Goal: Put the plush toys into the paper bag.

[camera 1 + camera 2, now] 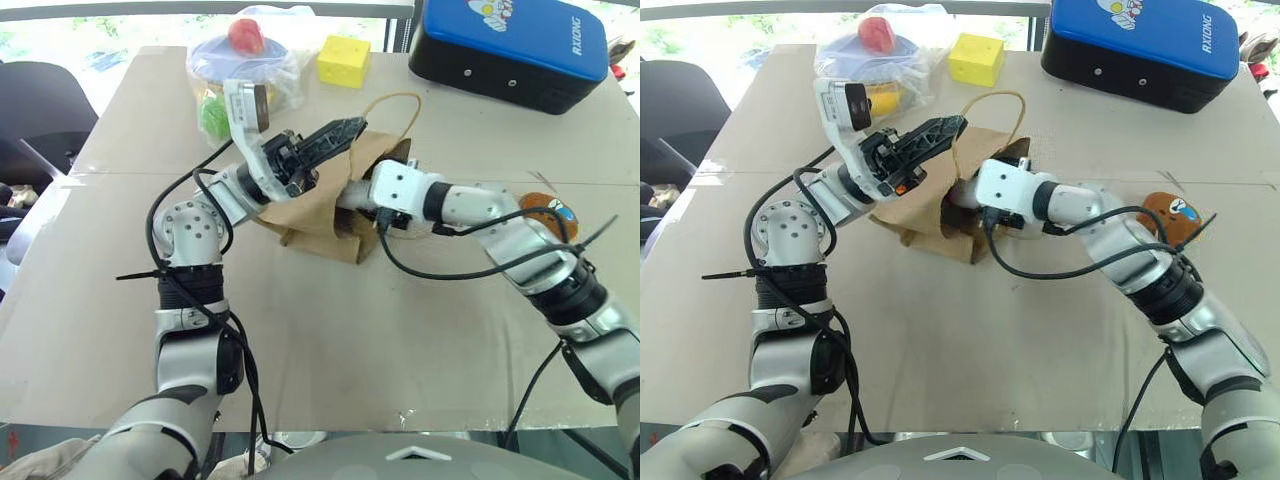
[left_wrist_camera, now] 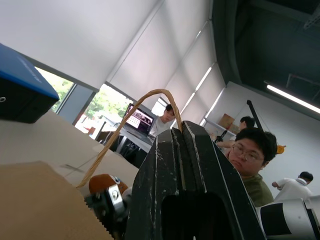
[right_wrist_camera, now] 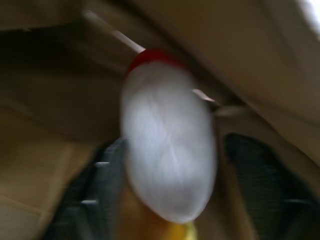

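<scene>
The brown paper bag (image 1: 315,215) lies on the table's middle with its mouth lifted. My left gripper (image 1: 350,128) is shut on the bag's loop handle, away from the bag's top edge. My right gripper (image 3: 182,175) reaches into the bag's mouth, and from the head views its fingers are hidden inside. In the right wrist view the white chick (image 3: 167,145) with its red top hangs between the spread fingers (image 3: 270,170), inside the bag, with a gap on one side. The brown plush toy (image 1: 548,212) sits on the table to the right, behind my right forearm.
A yellow cheese-like cube (image 1: 344,60) and a clear plastic bag of toys (image 1: 245,65) stand at the table's back. A blue and black case (image 1: 510,45) is at the back right. A dark chair (image 1: 40,110) is off the left edge. People (image 2: 247,155) sit beyond the table.
</scene>
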Robot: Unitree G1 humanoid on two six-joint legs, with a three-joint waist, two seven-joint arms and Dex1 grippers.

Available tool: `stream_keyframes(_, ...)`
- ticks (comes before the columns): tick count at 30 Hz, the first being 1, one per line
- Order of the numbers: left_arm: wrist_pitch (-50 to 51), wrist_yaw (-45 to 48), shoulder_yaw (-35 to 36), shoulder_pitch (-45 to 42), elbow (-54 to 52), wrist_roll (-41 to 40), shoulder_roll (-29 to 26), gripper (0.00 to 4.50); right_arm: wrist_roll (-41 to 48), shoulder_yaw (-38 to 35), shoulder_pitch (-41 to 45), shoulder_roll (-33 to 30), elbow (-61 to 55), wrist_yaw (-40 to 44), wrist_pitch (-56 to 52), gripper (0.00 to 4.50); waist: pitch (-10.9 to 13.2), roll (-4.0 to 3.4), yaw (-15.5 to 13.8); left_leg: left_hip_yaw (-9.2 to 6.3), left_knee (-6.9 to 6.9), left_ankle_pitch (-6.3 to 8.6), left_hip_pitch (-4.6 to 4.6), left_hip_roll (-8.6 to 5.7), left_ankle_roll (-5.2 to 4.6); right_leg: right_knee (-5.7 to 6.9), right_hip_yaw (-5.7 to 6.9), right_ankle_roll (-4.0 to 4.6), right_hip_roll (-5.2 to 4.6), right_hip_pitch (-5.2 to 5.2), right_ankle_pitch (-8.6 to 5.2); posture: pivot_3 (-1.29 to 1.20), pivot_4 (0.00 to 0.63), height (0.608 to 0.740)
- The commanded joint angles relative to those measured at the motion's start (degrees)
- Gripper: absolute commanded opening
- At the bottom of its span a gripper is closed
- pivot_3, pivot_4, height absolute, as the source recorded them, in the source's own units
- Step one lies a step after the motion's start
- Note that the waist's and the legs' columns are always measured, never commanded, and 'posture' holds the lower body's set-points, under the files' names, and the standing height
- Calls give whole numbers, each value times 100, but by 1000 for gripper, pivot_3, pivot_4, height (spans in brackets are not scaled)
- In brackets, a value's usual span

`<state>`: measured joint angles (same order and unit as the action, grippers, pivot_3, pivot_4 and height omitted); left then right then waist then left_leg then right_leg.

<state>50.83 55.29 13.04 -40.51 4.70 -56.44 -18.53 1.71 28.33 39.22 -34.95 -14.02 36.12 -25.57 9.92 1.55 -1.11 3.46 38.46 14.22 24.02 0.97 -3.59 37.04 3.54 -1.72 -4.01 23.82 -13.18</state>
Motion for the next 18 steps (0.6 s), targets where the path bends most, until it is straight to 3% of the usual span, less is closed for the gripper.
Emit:
stream_keyframes(1,-185,-27,77,55,-194,-32,-20,0,538,-1020,-677,-457,-1461,295,-681,3509,1,-2,12,0,0,0,2,0,0,-5,2,-2,-3,-1,1,0,150,740)
stream_keyframes(3,-339,-60,29,52,-151,78,37,0,1131,-1829,-1120,-503,-2325,247,-1431,3509,1,-2,26,-5,2,0,2,-1,0,-5,7,-6,-6,-4,3,0,150,740)
stream_keyframes(6,-570,-113,-69,12,-132,234,159,0,2182,-3895,-2359,-115,-3905,-40,-2860,3509,-1,1,1,-2,2,-1,-10,6,3,3,4,-7,-8,-8,4,0,150,740)
stream_keyframes(10,-675,-86,-137,24,-187,299,190,0,2241,-5597,-3597,-197,-4586,-190,-3794,3509,-2,-1,-21,-36,0,-3,-10,5,8,-5,22,-6,-8,-29,4,0,150,740)
stream_keyframes(14,-786,-94,-217,39,-152,351,279,0,1417,-6101,-4971,-791,-4224,-455,-3889,3509,-4,-5,-7,-24,2,-2,-12,-2,5,-6,12,-6,-5,-28,3,0,150,740)
stream_keyframes(18,-889,-80,-313,13,-90,413,381,0,788,-5320,-4958,-1081,-3059,-1039,-3525,3509,-6,-9,61,-2,3,5,-32,2,-11,2,-16,-7,1,-28,3,0,150,740)
